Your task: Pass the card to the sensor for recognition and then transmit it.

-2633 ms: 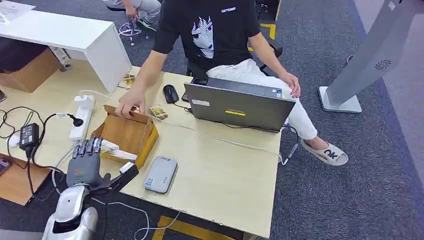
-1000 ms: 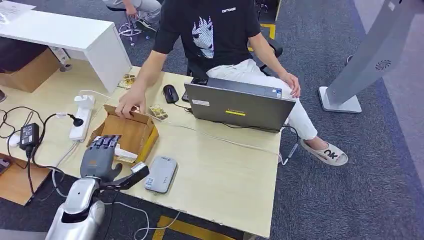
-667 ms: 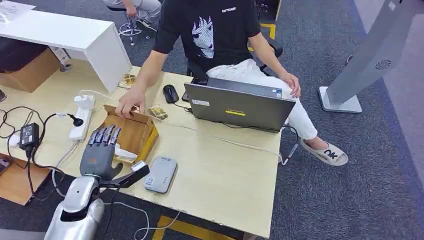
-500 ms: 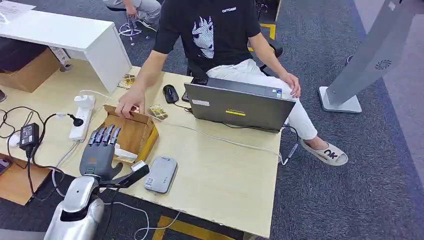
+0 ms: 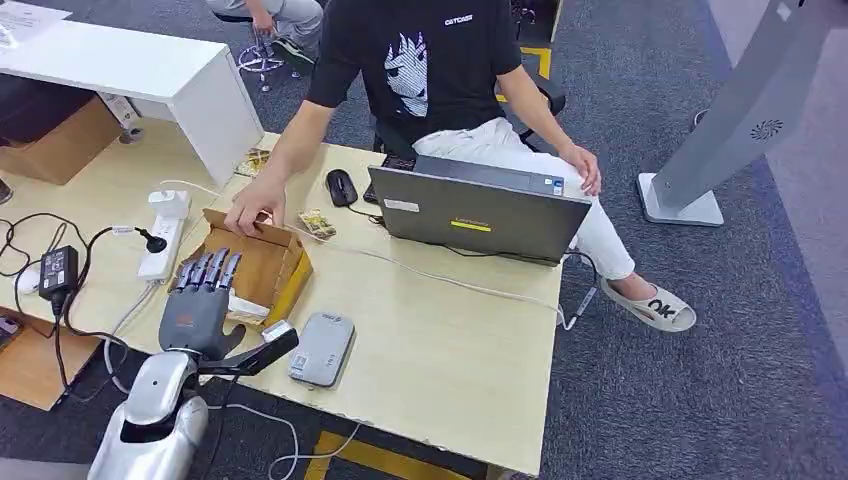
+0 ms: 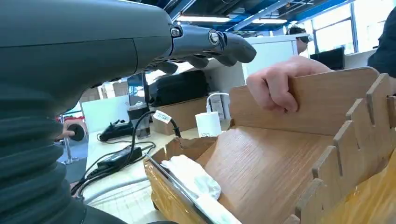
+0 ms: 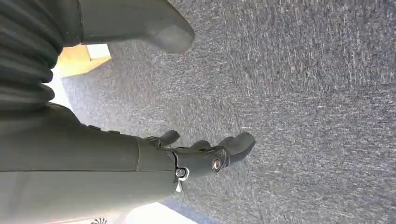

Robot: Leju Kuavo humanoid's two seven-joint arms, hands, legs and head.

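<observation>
A wooden box (image 5: pixel 262 262) stands open at the table's left front. At its near end lies a white item (image 5: pixel 245 308), and the left wrist view shows it as white and crumpled (image 6: pixel 191 175) against a thin flat edge. My left hand (image 5: pixel 200 300) hovers over that end with fingers straight and spread, holding nothing; its fingers (image 6: pixel 205 44) reach above the box (image 6: pixel 280 158). A person's hand (image 5: pixel 250 208) grips the box's far wall (image 6: pixel 275 84). A grey flat reader (image 5: pixel 321 348) lies just right of the box. My right hand (image 7: pixel 201 156) hangs over carpet, holding nothing.
A laptop (image 5: pixel 478 210) and a mouse (image 5: pixel 341 186) sit at the table's far side in front of the seated person. A power strip (image 5: pixel 165 235) and cables lie left of the box. Small printed packets (image 5: pixel 317 223) lie behind it. A cable crosses the table's middle.
My left hand moved slightly right from beside the box's near end to above it and straightened its fingers. The person's hand shifted the box's far wall slightly left.
</observation>
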